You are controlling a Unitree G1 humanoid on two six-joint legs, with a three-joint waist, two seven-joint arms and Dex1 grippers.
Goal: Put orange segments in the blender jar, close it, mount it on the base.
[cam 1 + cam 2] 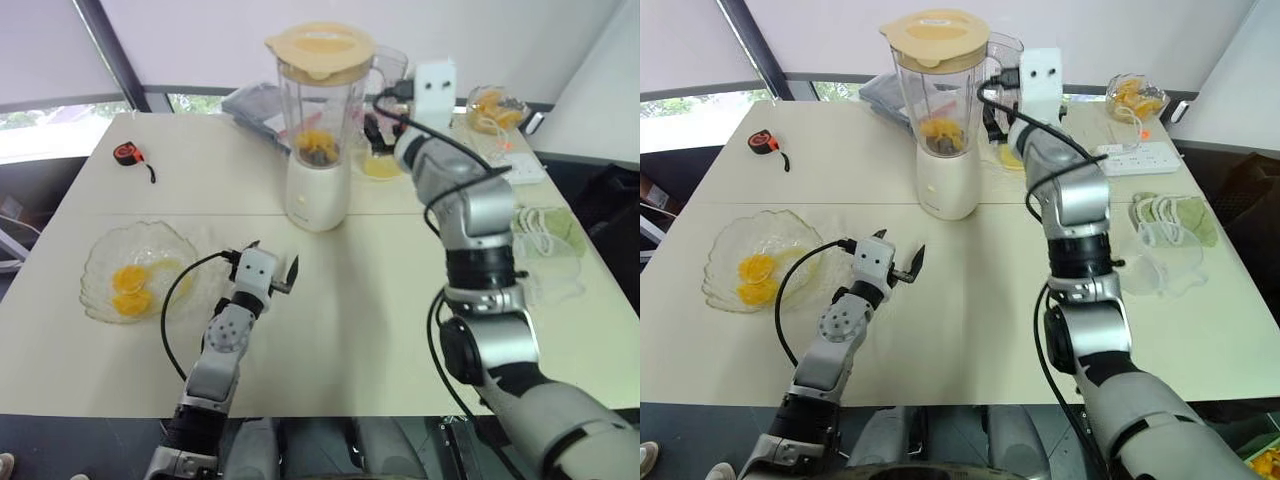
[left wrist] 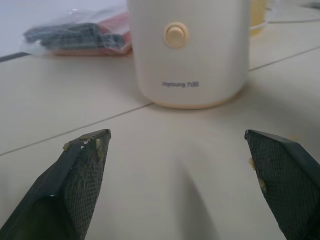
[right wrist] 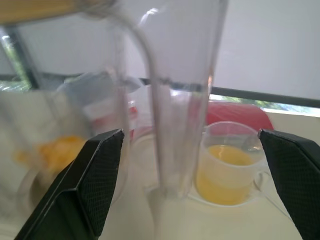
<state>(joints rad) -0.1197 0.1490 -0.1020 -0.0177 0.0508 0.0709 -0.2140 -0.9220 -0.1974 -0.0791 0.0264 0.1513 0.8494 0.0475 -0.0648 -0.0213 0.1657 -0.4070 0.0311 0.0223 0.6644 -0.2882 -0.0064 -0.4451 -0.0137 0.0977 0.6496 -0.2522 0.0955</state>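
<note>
- The counter (image 1: pixel 400 330) carries everything; it is pale and mostly bare at its near edge.
- The blender jar (image 1: pixel 322 100) stands upright on the base (image 1: pixel 316 195), its cream lid (image 1: pixel 320 48) seated on top. Jar and base sit at the middle of the counter's far half.
- The ruffled glass bowl (image 1: pixel 105 250) lies well to the left, with a few orange pieces in it.
- The right gripper (image 3: pixel 192 187) is raised just beside the jar's handle (image 3: pixel 172 125), fingers spread wide and holding nothing; the handle stands between them without visible contact.
- The left gripper (image 1: pixel 273 268) hovers low over the counter, pointing at the base, fingers wide and empty.
- A small cup of yellow liquid (image 3: pixel 230 165) sits behind the jar.
- The orange segments (image 1: pixel 316 140) rest at the jar's bottom, above the blade.
- Judged from this, all three steps look done: fruit in, lid on, jar mounted. The step in hand is letting go. The next move calls for drawing the right arm clear without snagging the handle or tipping the jar.
</note>
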